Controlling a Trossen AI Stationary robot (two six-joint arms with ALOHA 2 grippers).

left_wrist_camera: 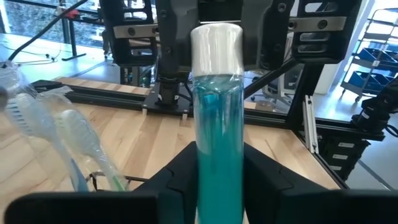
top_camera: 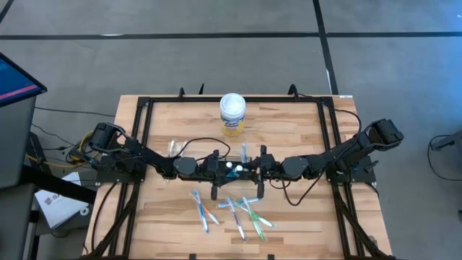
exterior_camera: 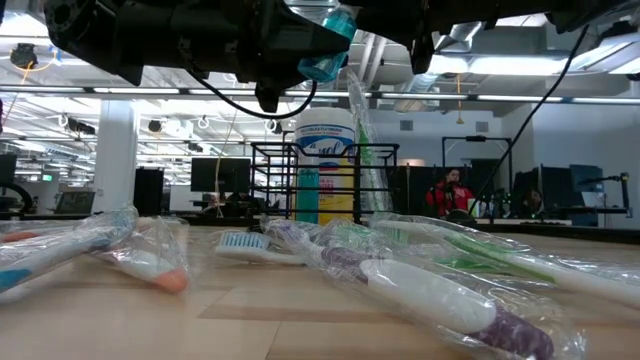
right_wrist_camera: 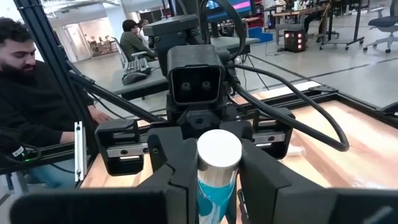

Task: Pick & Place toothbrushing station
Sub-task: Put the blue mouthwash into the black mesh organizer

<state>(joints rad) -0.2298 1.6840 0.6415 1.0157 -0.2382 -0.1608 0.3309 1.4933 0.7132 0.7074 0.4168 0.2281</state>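
Note:
The black wire-mesh holder (top_camera: 232, 157) (exterior_camera: 325, 185) stands at the table's middle with wrapped toothbrushes upright in it. Both arms meet just above it. My left gripper (top_camera: 219, 168) (left_wrist_camera: 221, 171) is shut on a clear teal bottle (left_wrist_camera: 219, 124) with a white cap (left_wrist_camera: 216, 43). The bottle is lifted above the holder and also shows in the low view (exterior_camera: 325, 45). My right gripper (top_camera: 254, 170) (right_wrist_camera: 217, 171) faces the left one. It is closed, with one finger on each side of the cap (right_wrist_camera: 219, 154). It grips the cap. My left gripper pinches the teal bottle's lower body (left_wrist_camera: 219, 186) between its two fingers (left_wrist_camera: 177, 186), coming level from the table's left. The bottle stands roughly upright across the fingers, its cap end up. It is lifted clear of the table and the holder.
A white canister with a yellow label (top_camera: 232, 114) (exterior_camera: 325, 165) stands behind the holder. Several wrapped toothbrushes (top_camera: 231, 209) (exterior_camera: 430, 290) lie loose on the near half of the table. One more lies at the left (top_camera: 172, 148). A black frame (top_camera: 144, 108) rims the table. People sit beyond it (right_wrist_camera: 25, 93).

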